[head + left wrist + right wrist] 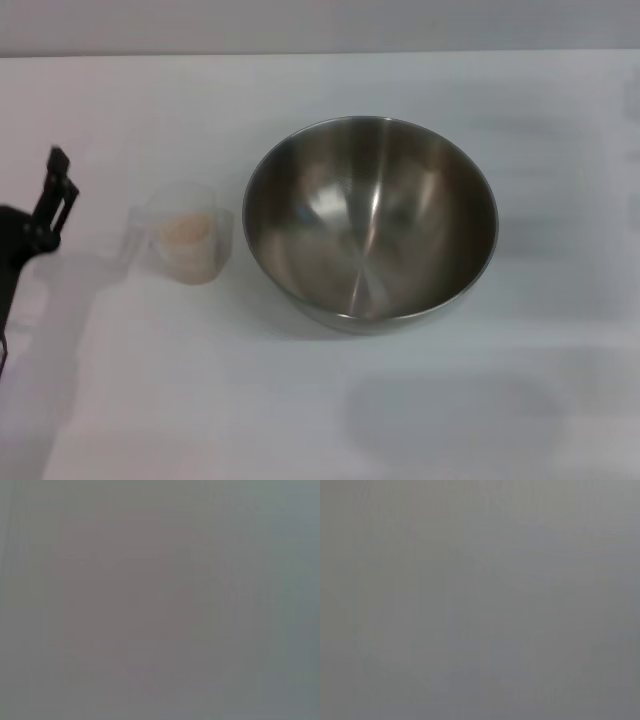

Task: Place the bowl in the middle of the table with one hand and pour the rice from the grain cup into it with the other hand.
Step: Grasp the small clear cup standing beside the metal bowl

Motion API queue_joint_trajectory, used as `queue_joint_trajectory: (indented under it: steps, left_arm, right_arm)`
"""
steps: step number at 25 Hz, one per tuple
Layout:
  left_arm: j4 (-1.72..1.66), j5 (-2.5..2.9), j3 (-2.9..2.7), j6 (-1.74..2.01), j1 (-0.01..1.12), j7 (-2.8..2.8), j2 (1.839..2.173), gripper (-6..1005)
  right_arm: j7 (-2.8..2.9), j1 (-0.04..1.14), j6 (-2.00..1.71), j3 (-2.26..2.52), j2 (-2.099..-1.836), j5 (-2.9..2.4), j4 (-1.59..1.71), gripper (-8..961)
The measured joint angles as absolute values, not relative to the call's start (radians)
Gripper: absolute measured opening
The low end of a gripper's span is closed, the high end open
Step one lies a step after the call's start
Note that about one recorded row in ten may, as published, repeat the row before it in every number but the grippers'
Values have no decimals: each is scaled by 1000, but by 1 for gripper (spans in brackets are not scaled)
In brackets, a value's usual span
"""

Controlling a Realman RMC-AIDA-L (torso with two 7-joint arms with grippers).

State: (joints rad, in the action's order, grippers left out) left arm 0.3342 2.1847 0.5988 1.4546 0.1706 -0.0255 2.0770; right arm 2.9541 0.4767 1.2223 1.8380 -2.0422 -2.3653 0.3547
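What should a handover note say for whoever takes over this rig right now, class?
Left gripper: at the table's left edge, beside the cup, holding nothing.
Right gripper: not in view.
Bowl: upright and empty, about mid-table.
Cup: upright, left of the bowl, apart from it, rice inside.
Done: bowl appears placed.
Left: grasp the cup, pour the rice into the bowl.

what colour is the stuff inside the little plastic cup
Pale beige, off-white: the rice in the grain cup, best seen in the head view.
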Motion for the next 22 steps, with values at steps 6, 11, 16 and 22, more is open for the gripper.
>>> queue_joint_trajectory:
  steps: [6,11,16,22]
  left_arm:
    - [336,2183,568,1429,132,-25,2079,830]
    - [337,2179,518,1412,123,-26,2079,830]
    - [339,2179,488,1370,125,-25,2079,830]
    - [339,2180,487,1318,133,-24,2078,830]
  right_arm:
    - [2956,488,1219,1830,-2043,-2365,356,509]
    - [2956,494,1217,1830,-2047,-2365,361,508]
    - [2956,501,1209,1830,-2048,-2365,361,508]
    - [2956,502,1209,1829,-2049,-2365,366,509]
